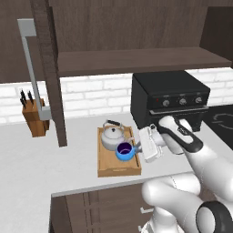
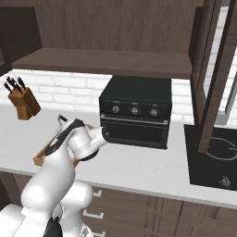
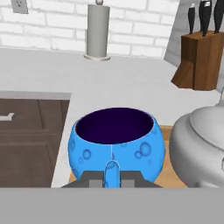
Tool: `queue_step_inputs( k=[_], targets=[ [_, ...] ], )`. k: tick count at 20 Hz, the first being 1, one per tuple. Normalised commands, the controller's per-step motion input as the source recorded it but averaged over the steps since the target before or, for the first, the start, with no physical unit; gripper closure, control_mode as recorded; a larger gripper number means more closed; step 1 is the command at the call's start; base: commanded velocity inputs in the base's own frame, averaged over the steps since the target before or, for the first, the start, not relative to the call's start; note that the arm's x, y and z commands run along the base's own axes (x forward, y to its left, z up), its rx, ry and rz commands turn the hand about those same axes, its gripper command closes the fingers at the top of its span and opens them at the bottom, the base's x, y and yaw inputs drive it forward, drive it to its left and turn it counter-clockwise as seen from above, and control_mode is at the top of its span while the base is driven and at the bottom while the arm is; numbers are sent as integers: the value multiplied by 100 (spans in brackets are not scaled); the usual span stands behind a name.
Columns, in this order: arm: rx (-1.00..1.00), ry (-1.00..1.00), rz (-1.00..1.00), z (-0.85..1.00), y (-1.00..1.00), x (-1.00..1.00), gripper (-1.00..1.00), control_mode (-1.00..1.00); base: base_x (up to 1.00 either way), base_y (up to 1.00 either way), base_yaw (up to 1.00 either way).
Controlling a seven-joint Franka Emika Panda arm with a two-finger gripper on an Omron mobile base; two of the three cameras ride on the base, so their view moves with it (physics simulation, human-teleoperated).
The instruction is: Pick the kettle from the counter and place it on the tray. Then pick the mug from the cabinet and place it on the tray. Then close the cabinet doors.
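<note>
- The gripper (image 3: 111,180) sits at the mug (image 3: 117,143), its two dark tips either side of the small handle, which points straight back at the hand; I cannot tell whether the jaws pinch the handle or stand just clear of it.
- In the left base view the gripper (image 1: 136,148) reaches in from the right, level with the mug (image 1: 124,151), whose open mouth faces up.
- One mug, upright, on the near right part of the tray (image 1: 107,170); its base is hidden in the hand view.
- One kettle (image 1: 112,136), upright, just behind and left of the mug on the same tray, very close to it; touching or not is unclear. Its dark handle arches over the lid. In the hand view the kettle (image 3: 199,151) is cut off at the right edge, spout not seen.
- One tray, long axis running away from the robot, lying flat on the table (image 1: 32,168). In the right base view the arm covers most of it, leaving one corner and bits of the other edges showing.
- One knife block (image 1: 35,116) stands well left of the tray, near the wall; several dark knife handles stick up.
- One black oven (image 1: 168,96) stands right of the tray, three knobs on its front.
- One paper roll (image 3: 98,30) stands upright by the brick wall.
- One cabinet door (image 1: 50,73) swung open, seen edge-on, with its grey bar handle; the top is cut off.
- A second door (image 2: 215,78) stands open at the right, also cut off above.
- The shelf (image 1: 136,61) spans above the oven.
</note>
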Motion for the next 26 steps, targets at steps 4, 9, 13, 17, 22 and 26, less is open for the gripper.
queue_step_inputs(
  k=[4,9,13,17,22,26],
  targets=[
    [0,0,0,-42,13,2,100,-100,0,0,0],
    [0,0,-1,-37,21,0,100,-100,0,0,0],
    [0,0,-5,-32,22,0,100,-100,0,0,0],
    [0,0,-2,-27,2,0,100,-100,0,0,0],
    [0,0,-1,-28,0,0,100,-100,0,0,0],
    [0,0,-2,-30,0,-3,100,-100,0,0,0]
  ],
)
